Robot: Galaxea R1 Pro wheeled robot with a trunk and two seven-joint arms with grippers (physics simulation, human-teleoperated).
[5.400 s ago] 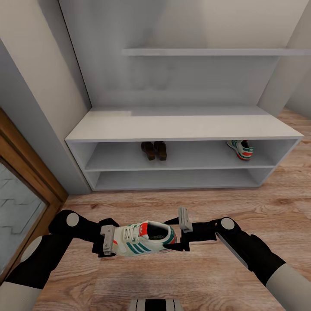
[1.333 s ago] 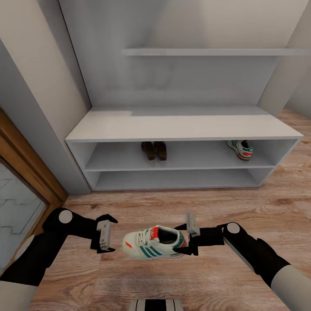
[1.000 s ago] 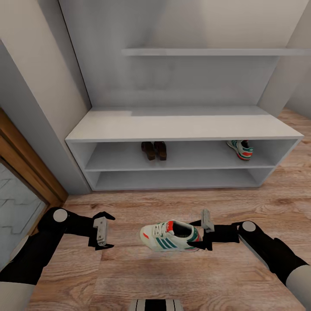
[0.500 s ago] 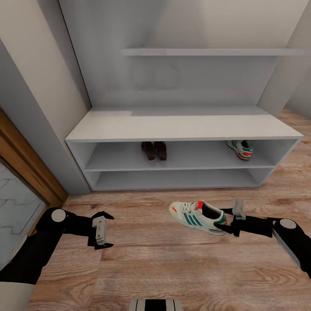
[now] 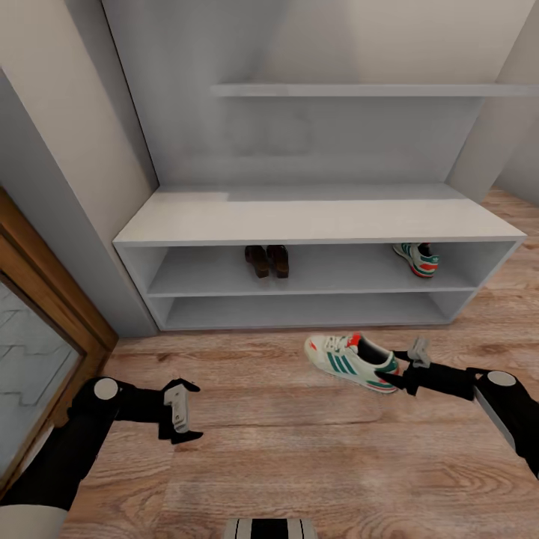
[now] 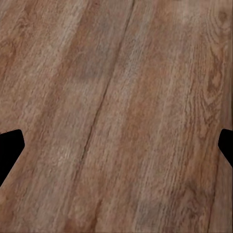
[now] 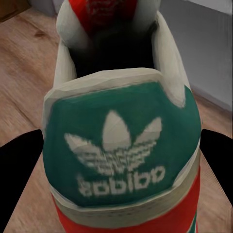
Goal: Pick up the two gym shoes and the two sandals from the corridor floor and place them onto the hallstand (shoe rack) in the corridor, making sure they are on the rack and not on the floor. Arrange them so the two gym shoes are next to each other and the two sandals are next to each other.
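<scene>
Gripping a gym shoe (image 5: 352,361) by its heel, the right claw (image 5: 408,370) hangs at four o'clock; left claw (image 5: 180,408) spread, empty, at eight.

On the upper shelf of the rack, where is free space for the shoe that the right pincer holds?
The upper shelf of the hallstand is bare between the sandals and the gym shoe at its right end, and left of the sandals. The held gym shoe belongs just left of its mate.
</scene>
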